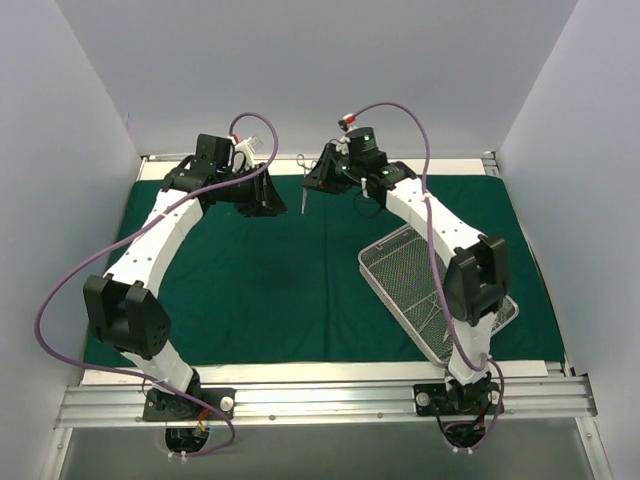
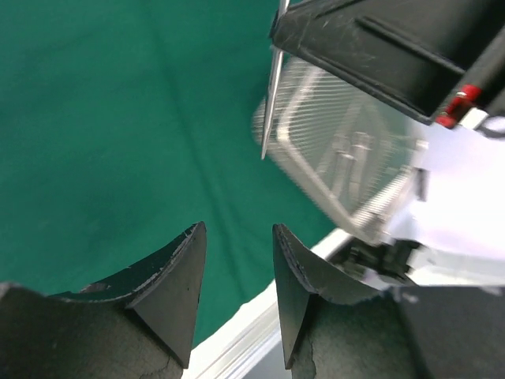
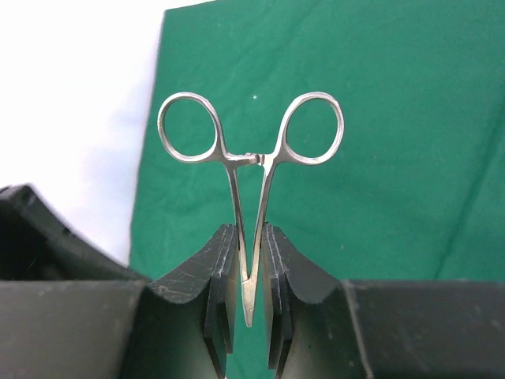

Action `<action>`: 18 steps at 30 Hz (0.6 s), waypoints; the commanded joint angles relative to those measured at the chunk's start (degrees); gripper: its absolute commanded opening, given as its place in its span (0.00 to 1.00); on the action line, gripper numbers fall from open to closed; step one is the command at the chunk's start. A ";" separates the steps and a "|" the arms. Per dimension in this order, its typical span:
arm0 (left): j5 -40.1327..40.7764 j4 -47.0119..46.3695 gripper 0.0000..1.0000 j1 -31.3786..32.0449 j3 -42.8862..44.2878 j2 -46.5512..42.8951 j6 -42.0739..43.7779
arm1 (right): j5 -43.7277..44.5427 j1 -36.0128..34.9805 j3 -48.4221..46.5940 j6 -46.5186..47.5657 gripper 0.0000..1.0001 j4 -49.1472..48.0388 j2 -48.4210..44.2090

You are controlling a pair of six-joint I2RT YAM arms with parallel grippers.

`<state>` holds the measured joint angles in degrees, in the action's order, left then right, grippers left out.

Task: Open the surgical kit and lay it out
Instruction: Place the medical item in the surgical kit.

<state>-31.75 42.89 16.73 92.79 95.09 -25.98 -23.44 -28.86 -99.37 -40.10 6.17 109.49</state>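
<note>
One clamp [image 3: 251, 159], laying-out step: right end effector [image 3: 249, 233] is pinching it over the cloth [image 1: 260, 290]; left end effector [image 2: 237, 237] is hanging spread, empty. Next probably calls for bringing it to the left end effector.

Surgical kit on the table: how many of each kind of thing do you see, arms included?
Green cloth: 1
Wire-mesh tray: 1
Scissor-handled instrument, clamped in the right tool: 1
Robot arms: 2
Total: 5; pieces inside the tray too blurred to count.
</note>
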 commanded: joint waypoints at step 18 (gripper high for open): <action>7.93 2.90 0.48 -0.38 3.01 -0.17 3.83 | 0.42 -5.94 -11.10 -1.92 0.00 2.61 6.61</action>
<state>-24.43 46.52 16.62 93.06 94.91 -23.07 -21.96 -34.30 -108.07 -41.47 8.91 117.43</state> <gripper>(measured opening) 0.484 0.161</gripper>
